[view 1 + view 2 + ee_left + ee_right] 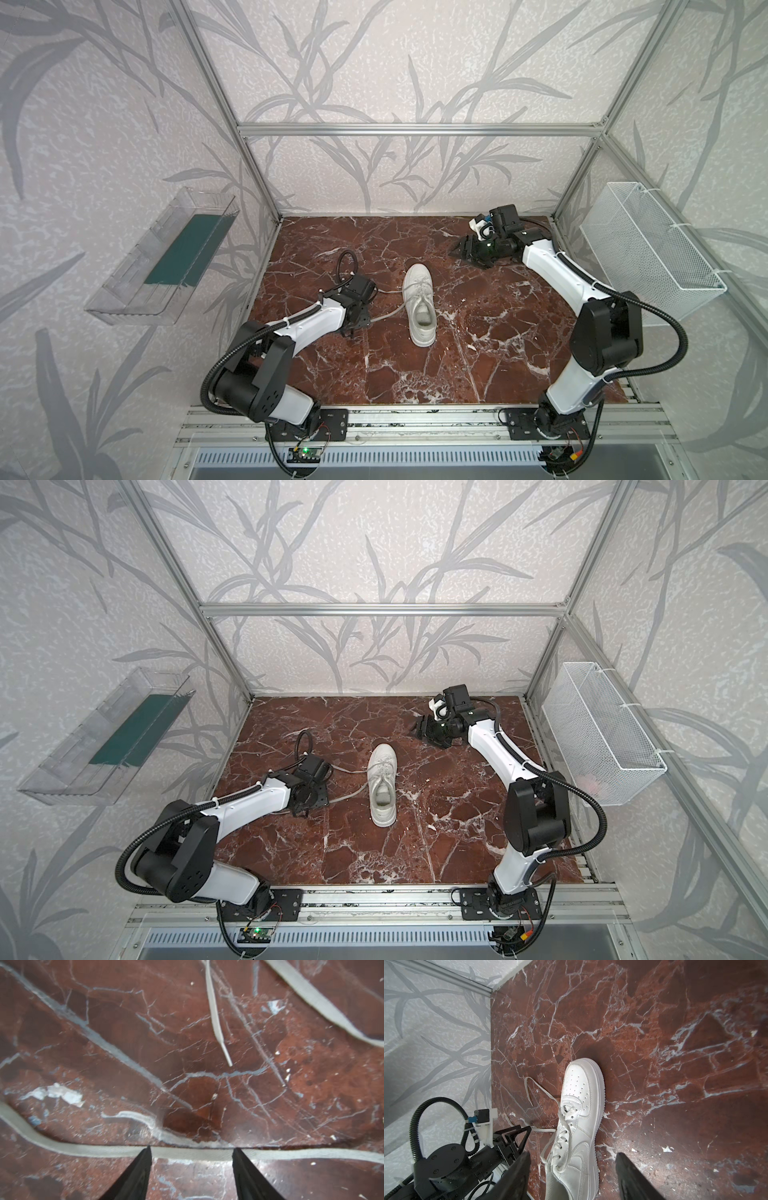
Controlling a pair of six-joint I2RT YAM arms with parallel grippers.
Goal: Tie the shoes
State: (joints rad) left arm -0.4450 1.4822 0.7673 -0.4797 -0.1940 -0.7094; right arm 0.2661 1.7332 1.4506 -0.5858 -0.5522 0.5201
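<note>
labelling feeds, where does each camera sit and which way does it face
Both top views: high at the near edge, looking down on the sneaker, marble table, left arm and right arm.
Left wrist: above the table, looking down at a lace between the open left gripper.
Right wrist: far right, looking back over the open right gripper.
Shared: it and the top views show sneaker and left arm.

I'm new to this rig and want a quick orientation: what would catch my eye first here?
A white sneaker stands alone on a dark red marble table, toe toward the far side, its long laces untied and trailing off to the left. The left tool is low over the table, open, its tips straddling one lace. The right tool hangs open near the far edge, away from the shoe.
</note>
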